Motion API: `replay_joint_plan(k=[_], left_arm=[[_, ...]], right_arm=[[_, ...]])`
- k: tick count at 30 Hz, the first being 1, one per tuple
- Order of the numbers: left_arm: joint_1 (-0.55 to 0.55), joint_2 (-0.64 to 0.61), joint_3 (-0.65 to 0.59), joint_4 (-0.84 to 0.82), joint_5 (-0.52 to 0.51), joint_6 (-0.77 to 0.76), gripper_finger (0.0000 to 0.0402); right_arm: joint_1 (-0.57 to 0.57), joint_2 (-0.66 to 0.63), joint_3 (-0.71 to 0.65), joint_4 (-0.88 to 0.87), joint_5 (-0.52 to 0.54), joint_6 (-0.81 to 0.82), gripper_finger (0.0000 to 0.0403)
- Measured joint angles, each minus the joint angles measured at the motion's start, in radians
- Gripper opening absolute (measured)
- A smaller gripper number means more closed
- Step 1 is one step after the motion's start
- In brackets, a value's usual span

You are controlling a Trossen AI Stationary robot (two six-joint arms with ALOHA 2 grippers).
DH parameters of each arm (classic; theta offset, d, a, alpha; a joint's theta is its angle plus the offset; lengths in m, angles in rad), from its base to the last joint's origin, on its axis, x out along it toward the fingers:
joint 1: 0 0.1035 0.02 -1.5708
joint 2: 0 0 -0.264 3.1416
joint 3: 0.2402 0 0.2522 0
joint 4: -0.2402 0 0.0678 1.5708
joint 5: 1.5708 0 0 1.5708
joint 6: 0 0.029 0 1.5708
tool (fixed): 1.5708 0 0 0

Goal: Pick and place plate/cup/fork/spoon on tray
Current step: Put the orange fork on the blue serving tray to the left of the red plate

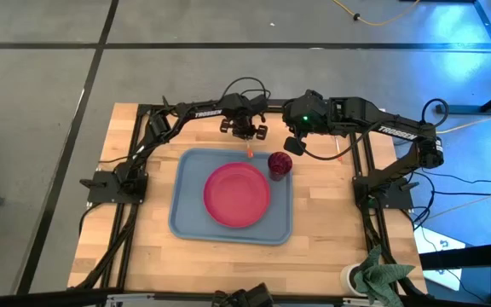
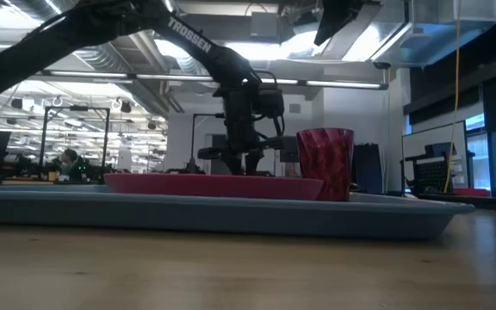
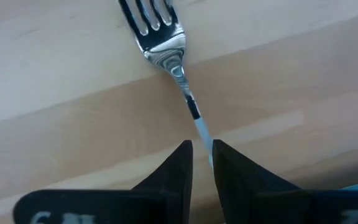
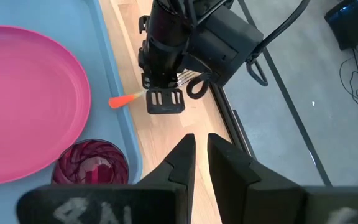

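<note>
The blue-grey tray (image 1: 186,213) lies mid-table with the pink-red plate (image 1: 237,194) flat on it. The dark red cup (image 1: 280,164) stands upright in the tray's far right corner and shows in the low view (image 2: 325,164). My left gripper (image 1: 245,130) is just beyond the tray's far rim, part open above the fork (image 3: 160,37). The fork's orange handle (image 4: 124,99) points toward the tray. My right gripper (image 4: 201,144) hangs shut and empty above the table beside the cup. I cannot make out the spoon. My left gripper has its two fingers apart over the fork's thin silver neck (image 3: 199,127), between the pronged head and the orange handle. The fingers come from above, pointing down, and hang over the fork. The fork sits about level, prongs toward the far edge. I cannot tell whether it is clear of the wood.
A green cloth (image 1: 384,277) and a white roll (image 1: 350,277) sit at the table's near right corner. Black arm frames (image 1: 113,183) stand along both sides. Bare wood lies in front of the tray (image 1: 228,264).
</note>
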Motion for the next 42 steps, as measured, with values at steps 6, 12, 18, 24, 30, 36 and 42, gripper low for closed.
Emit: replay_joint_plan(k=[6,12,18,24,30,36,42], left_arm=[[0.000,0.000,0.000,0.010,0.008,0.001,0.0054],[0.008,0.000,0.001,0.050,0.102,0.016,0.0057],[0.030,-0.009,0.037,0.068,0.106,0.110,0.0057],[0.046,-0.008,0.036,0.066,0.120,0.135,0.0057],[0.048,0.000,0.015,0.069,0.150,0.142,0.0057],[0.048,0.000,-0.028,0.097,0.162,0.158,0.0057],[0.058,0.000,-0.029,0.085,0.166,0.177,0.0057]], right_arm=[[0.000,0.000,0.000,0.000,0.000,0.000,0.0049],[0.000,0.000,0.000,0.000,0.000,0.000,0.0049],[0.000,0.000,0.000,0.000,0.000,0.000,0.0049],[0.000,0.000,0.000,0.000,0.000,0.000,0.0049],[0.000,0.000,0.000,0.000,0.000,0.000,0.0049],[0.000,0.000,0.000,0.000,0.001,0.000,0.0049],[-0.001,0.000,0.000,0.000,0.002,0.000,0.0049]])
